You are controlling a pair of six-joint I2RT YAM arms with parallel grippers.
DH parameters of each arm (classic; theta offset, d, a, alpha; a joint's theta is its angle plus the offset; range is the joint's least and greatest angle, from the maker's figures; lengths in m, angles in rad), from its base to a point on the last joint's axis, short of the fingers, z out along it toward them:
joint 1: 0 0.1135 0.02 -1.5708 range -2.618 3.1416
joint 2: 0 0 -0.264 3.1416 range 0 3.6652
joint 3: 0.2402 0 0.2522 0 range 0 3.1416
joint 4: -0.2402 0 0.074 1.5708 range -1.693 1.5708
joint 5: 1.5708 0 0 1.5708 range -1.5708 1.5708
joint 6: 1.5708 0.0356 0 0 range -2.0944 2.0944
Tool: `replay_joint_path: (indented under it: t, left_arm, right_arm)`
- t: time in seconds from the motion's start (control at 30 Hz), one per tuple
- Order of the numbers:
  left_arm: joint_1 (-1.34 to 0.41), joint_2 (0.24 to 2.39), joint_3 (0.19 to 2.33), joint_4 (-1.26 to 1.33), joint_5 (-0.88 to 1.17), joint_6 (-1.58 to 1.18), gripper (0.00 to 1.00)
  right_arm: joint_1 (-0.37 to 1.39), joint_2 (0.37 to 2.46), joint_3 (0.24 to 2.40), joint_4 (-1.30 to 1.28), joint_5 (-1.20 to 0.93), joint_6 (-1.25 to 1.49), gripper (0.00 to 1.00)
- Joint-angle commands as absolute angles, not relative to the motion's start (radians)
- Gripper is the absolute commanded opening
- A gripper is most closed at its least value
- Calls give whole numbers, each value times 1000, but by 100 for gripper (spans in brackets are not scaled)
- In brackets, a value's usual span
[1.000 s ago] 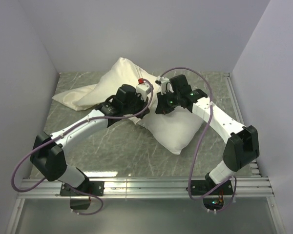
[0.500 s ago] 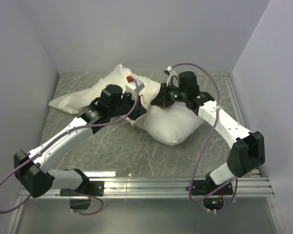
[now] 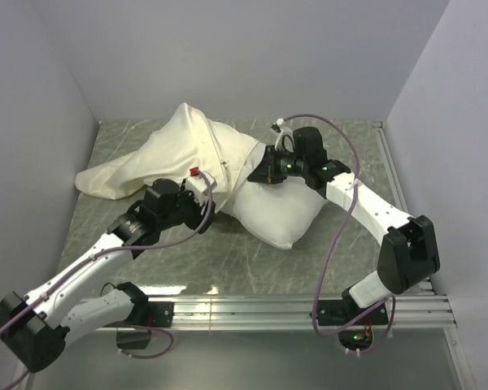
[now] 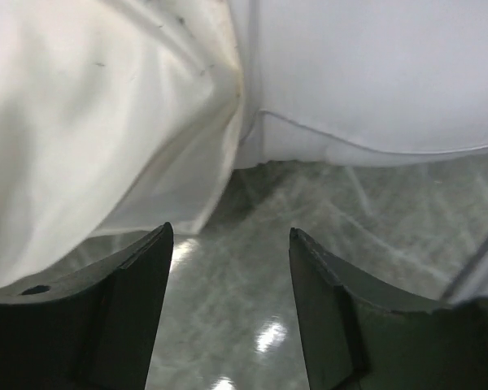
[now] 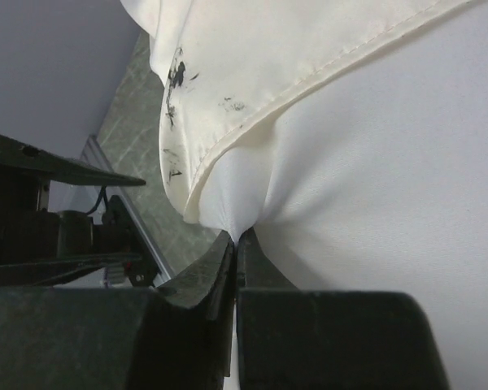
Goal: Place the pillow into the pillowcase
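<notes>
Grey marbled table [image 3: 236, 264]. The pillow [image 3: 281, 213] lies mid-table w/ its near end bare. Its far-left end is under the pillowcase [image 3: 167, 154], which drapes over it and trails off left. R gripper [image 5: 237, 237]: jaws shut, pinching a fold of pillow fabric just below the pillowcase hem. L gripper [image 4: 229, 236]: jaws apart, nothing btwn them, well above table, just short of both fabrics.

White arm links [image 3: 374, 213], black joints [image 3: 407, 256], purple cables [image 3: 333, 244], green lights [image 3: 287, 165], black left tool [image 4: 230, 236].

Now-open left pincer [image 4: 229, 236], back off the pillowcase [image 3: 159, 158].
</notes>
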State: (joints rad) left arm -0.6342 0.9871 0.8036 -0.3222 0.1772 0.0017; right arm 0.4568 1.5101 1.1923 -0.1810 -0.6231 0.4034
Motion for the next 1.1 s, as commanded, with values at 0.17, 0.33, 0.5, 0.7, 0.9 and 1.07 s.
replay_joint_path:
  t: [0.17, 0.33, 0.5, 0.7, 0.9, 1.07]
  left_arm:
    - [-641, 1028, 666, -247, -33, 192, 74]
    - [-644, 1163, 681, -128, -172, 144, 73]
    - [-644, 1213, 690, -35, -184, 124, 47]
    - [-644, 1232, 747, -49, -60, 69, 0]
    - [-679, 1155, 782, -98, 87, 57, 0]
    - [-776, 1088, 854, -165, 193, 12, 0]
  right_arm:
    - [433, 1538, 1278, -49, -716, 555, 0]
    - [419, 1552, 1293, -22, -767, 633, 0]
    - [416, 1552, 1289, -2, -796, 655, 0]
    - [416, 1557, 1276, 29, -810, 673, 0]
    - [417, 1568, 1293, 38, -808, 683, 0]
    - [423, 1583, 1304, 34, -785, 672, 0]
